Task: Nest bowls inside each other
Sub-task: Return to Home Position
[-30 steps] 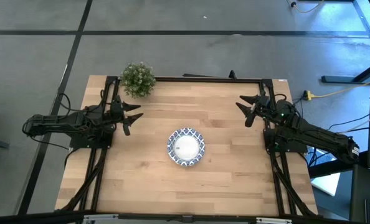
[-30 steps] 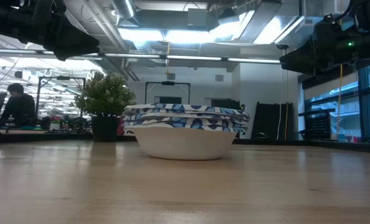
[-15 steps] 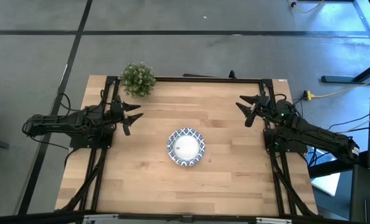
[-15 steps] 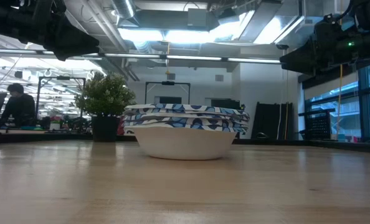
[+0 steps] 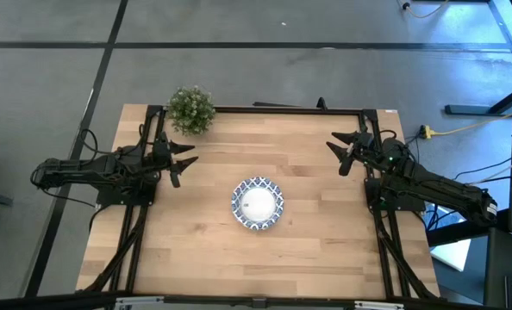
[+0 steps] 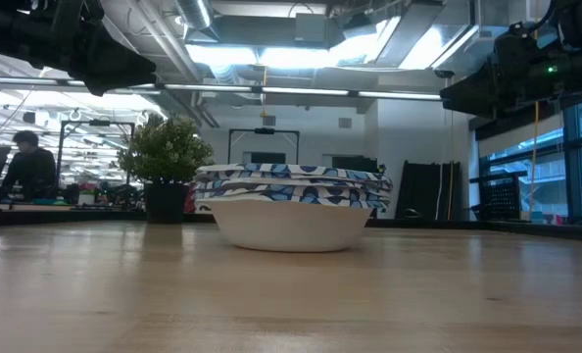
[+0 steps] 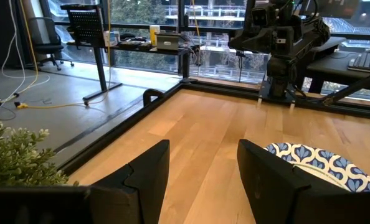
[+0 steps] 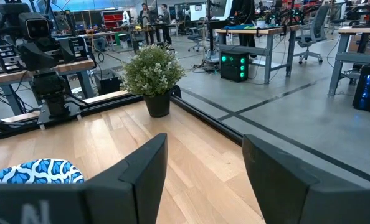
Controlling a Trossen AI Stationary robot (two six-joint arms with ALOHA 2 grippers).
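Nested bowls [image 5: 258, 204] stand on the surface [image 5: 325, 250] between my left fingers [image 7: 144, 177] and right fingers [image 8: 141, 171], ahead of and well apart from both pairs, which are about half open and hold nothing. I judge the hazards small: a low sweep of either arm could clip a rim and skid the stack, or the left fingers could brush the plant [image 5: 191, 109] near them. Being round, the stack has no long axis across the surface; its one axis runs upright, mouths up, rims roughly level.
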